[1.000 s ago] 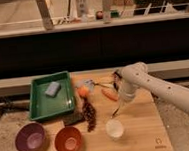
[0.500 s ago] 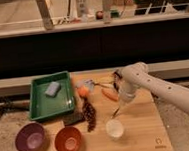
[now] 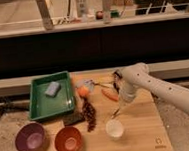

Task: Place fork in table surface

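The fork (image 3: pixel 116 111) is a slim pale utensil slanting down-left from the tip of my gripper (image 3: pixel 121 105), just above the small white cup (image 3: pixel 114 129). The gripper hangs low over the light-brown wooden table surface (image 3: pixel 143 123), right of centre, with the arm reaching in from the right. The fork's upper end is at the gripper and its lower end is at or close to the tabletop. I cannot tell whether the fork touches the wood. A small dark logo mark (image 3: pixel 157 140) sits at the table's near right corner.
A green tray (image 3: pixel 40 103) holding a blue sponge (image 3: pixel 52 88) lies at the left. An orange (image 3: pixel 83 92), a carrot (image 3: pixel 110 94), a silvery spoon-like utensil (image 3: pixel 90 83) and a yellow-handled utensil (image 3: pixel 105 80) lie behind the gripper. Dark grapes (image 3: pixel 89 115), a purple bowl (image 3: pixel 31 138) and an orange bowl (image 3: pixel 69 140) stand at the front left.
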`<state>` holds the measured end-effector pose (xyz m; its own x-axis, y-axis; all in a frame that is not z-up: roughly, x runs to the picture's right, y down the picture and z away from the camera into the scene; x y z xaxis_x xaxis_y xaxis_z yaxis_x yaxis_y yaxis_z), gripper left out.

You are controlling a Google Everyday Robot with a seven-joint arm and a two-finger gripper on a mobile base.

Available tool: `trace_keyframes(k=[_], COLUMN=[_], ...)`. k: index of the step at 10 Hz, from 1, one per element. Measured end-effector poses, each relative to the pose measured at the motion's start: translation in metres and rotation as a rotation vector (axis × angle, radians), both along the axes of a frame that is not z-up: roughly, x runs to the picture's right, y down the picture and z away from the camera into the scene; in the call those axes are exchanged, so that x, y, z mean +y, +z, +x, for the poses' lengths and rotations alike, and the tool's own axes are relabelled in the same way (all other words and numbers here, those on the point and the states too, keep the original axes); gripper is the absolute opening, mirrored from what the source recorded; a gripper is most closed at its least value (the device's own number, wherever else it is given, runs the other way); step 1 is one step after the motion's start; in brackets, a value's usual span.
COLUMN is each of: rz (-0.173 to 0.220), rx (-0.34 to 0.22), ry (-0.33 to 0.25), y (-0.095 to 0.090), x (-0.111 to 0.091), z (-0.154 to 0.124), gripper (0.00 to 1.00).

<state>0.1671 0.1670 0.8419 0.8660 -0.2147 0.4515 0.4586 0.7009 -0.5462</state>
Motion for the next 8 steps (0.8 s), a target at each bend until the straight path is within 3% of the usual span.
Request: trace_keyframes(k=[6,8], rz=[0.022,0.026], rx=[0.1,0.141], ry=[0.085,0.111], y=[0.008,0.011], x=[0.011,0.016], z=[0.021,0.031], gripper=[0.39,0.51])
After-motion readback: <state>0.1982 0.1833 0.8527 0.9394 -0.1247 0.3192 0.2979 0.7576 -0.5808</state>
